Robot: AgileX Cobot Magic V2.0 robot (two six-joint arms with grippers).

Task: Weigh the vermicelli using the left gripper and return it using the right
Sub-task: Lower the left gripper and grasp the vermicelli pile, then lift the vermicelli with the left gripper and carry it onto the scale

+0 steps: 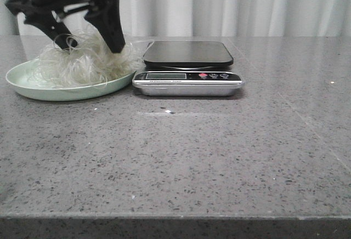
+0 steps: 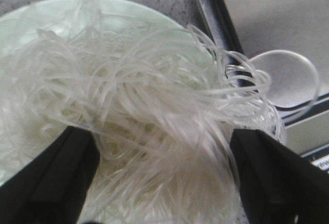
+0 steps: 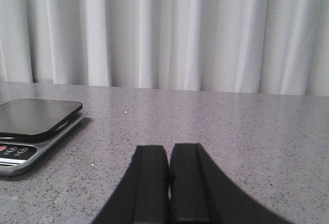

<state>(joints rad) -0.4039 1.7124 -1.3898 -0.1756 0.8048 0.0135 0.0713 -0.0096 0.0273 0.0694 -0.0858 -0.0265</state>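
The grey speckled table (image 1: 219,157) carries everything, and on it the task looks barely begun. Of the things on it the scale (image 1: 187,68) sits near the middle, its black platform (image 1: 188,53) bare, so by the look of it nothing has been weighed yet. Just beside the scale, on the left, lies the pale green plate (image 1: 24,83), and the vermicelli (image 1: 82,63) sits heaped on it as a loose, springy mound, a few stray loops reaching over the plate's edge toward the scale. The left gripper (image 1: 88,44) is down in that mound with its jaws spread wide; in the left wrist view the two black fingers (image 2: 56,178) stand on either side of the strands, which fill the gap between them, and the jaws have not clamped on the strands. The right gripper (image 3: 168,183) hovers above bare table to the right of the scale, its fingers pressed together and holding nothing. What is left, as I judge it, is nearly the whole job: pinching the noodles, lifting them across onto the platform, letting go for the reading, then having the right gripper carry them back to the plate.
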